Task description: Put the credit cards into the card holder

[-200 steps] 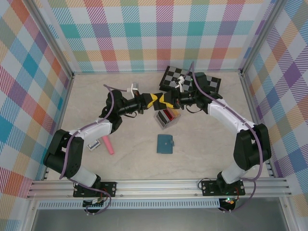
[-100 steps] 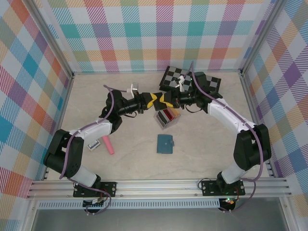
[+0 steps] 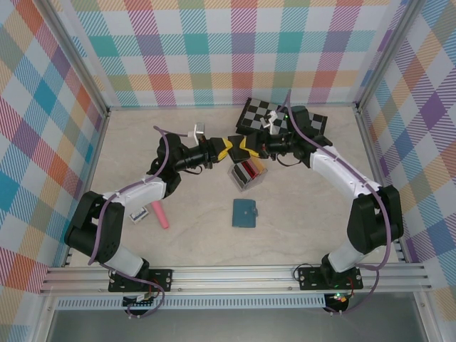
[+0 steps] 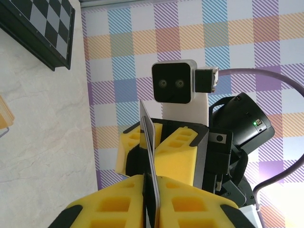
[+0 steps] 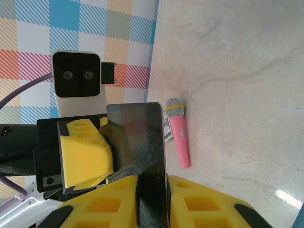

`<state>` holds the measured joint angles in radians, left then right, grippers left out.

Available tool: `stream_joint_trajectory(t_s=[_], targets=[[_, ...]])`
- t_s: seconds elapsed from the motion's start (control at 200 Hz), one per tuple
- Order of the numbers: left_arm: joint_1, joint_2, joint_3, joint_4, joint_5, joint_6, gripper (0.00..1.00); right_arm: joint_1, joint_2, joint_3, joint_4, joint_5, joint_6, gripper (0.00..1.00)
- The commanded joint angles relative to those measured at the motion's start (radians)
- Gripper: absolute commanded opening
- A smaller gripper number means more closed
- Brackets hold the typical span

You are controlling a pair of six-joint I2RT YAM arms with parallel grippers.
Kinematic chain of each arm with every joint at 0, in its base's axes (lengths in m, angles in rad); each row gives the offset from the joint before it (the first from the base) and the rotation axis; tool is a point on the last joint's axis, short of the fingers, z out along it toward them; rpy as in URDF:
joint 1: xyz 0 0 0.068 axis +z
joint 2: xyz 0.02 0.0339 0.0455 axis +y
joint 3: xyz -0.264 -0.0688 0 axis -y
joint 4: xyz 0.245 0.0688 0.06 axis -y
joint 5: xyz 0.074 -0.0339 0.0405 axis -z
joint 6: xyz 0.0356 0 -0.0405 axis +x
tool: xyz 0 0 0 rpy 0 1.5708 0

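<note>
Left claw (image 3: 226, 147) and right claw (image 3: 246, 147) meet in mid-air over the desk's middle, each clamped on one edge of a dark card (image 5: 136, 135). Its long axis runs front-back between them. The holder (image 3: 246, 212) lies shut nearer, well apart. Other cards (image 3: 248, 169) wait in the rack (image 3: 240, 184). Nothing's filed yet, I'd say.

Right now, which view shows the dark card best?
The right wrist view: the dark card turns its flat face to it. The left wrist view catches its thin edge; from the top it is too small to tell.
</note>
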<state>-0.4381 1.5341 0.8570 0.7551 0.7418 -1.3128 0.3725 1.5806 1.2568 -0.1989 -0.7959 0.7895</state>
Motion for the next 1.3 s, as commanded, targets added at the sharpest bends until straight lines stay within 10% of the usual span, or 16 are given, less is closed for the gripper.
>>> stream_joint_trajectory(t_s=[0.0, 1.295], targets=[[-0.013, 0.003, -0.001, 0.115, 0.023, -0.001, 0.11, -0.007, -0.016, -0.029, -0.02, 0.05, 0.003, 0.18], [0.018, -0.024, -0.044, -0.027, -0.016, 0.07, 0.11, -0.024, -0.053, -0.045, -0.102, 0.179, -0.042, 0.11]])
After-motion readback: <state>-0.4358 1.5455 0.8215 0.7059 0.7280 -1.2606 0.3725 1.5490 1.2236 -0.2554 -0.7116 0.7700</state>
